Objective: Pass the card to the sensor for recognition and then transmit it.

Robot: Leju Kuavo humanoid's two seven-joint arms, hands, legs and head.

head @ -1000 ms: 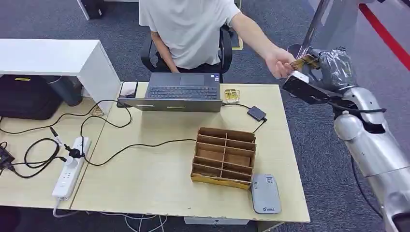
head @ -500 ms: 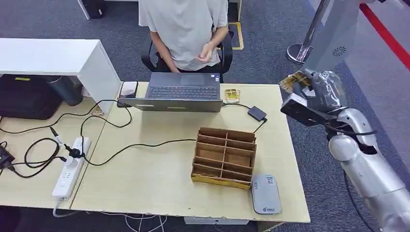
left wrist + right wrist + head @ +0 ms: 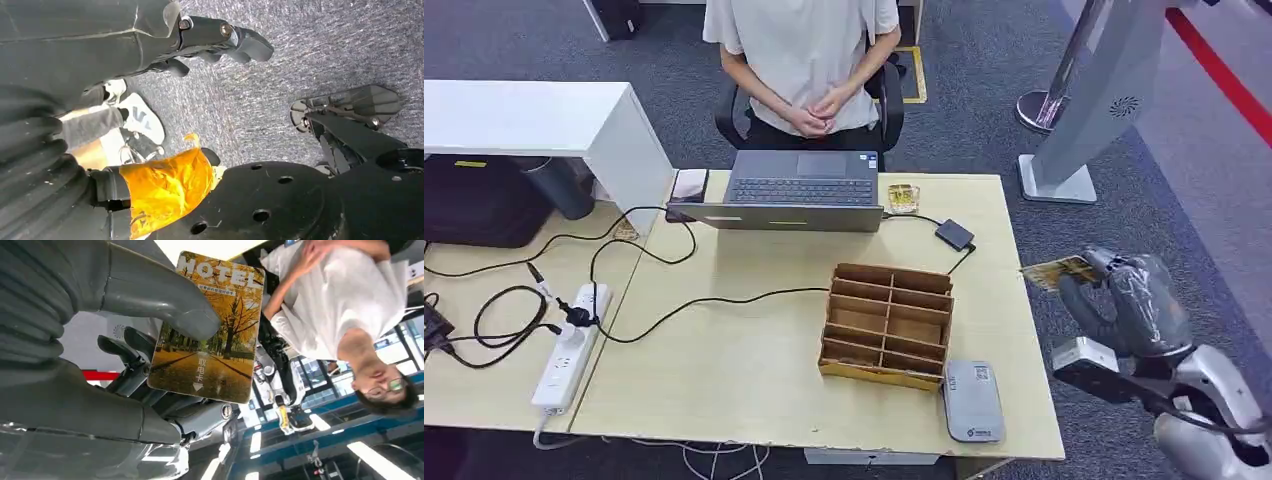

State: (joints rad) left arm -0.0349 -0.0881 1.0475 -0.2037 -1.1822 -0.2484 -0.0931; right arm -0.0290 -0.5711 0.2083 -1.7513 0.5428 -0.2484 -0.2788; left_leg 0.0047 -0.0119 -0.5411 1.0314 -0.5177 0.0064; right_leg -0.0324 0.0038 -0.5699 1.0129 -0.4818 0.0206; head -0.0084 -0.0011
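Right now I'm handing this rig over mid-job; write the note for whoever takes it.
Right robot hand: holds the hotel card, thumb pressed on its face, off the table's right edge.
Left robot hand: hangs over the carpet, holding nothing.
Grey sensor: flat on the table's near right corner, beside the cardboard organizer.
Person: seated behind the laptop, hands clasped.
Done: card is in hand.
Left: bring the card to the sensor, then pass it on.

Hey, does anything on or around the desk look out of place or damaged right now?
Nothing looks damaged or spilled. The cardboard organizer sits slightly askew on the desk, and cables trail loosely across it. The right hand holds the card just off the desk's edge.
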